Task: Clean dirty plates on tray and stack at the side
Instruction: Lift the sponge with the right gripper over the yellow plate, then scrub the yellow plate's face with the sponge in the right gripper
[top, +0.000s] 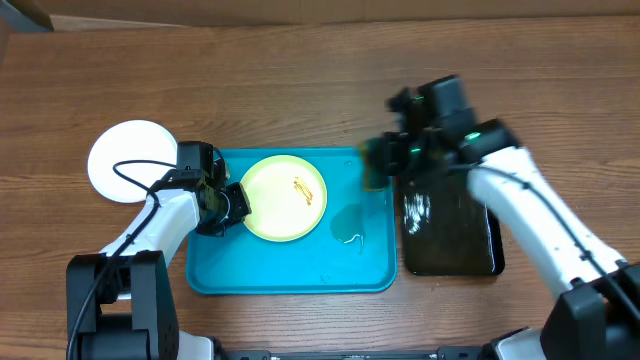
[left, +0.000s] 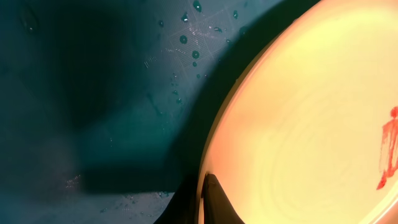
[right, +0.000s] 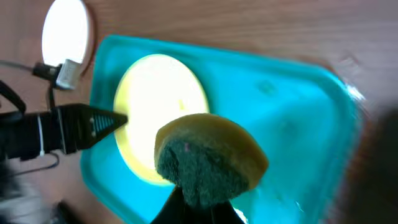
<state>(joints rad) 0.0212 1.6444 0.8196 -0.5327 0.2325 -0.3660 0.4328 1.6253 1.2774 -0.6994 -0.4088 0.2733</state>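
Over the wooden bench (top: 300, 90) from overhead, a pale yellow round plate (top: 285, 197) lies in the turquoise rectangular plastic tray (top: 290, 275), a white round plate (top: 130, 160) beside it. Left wrist: left fingers (left: 214, 202) pinch the yellow rim. Right wrist: right fingers (right: 171, 208) clamp a yellow-green sponge (right: 208, 158)

Plates: two, a white plate (top: 128, 162) and a yellow plate (top: 285, 197).
Trays: two, a blue tray (top: 290, 272) and a black tray (top: 440, 245).
Sponges: one sponge (right: 208, 158).
End effectors: two, the left end effector (top: 238, 204) and the right end effector (top: 388, 157).
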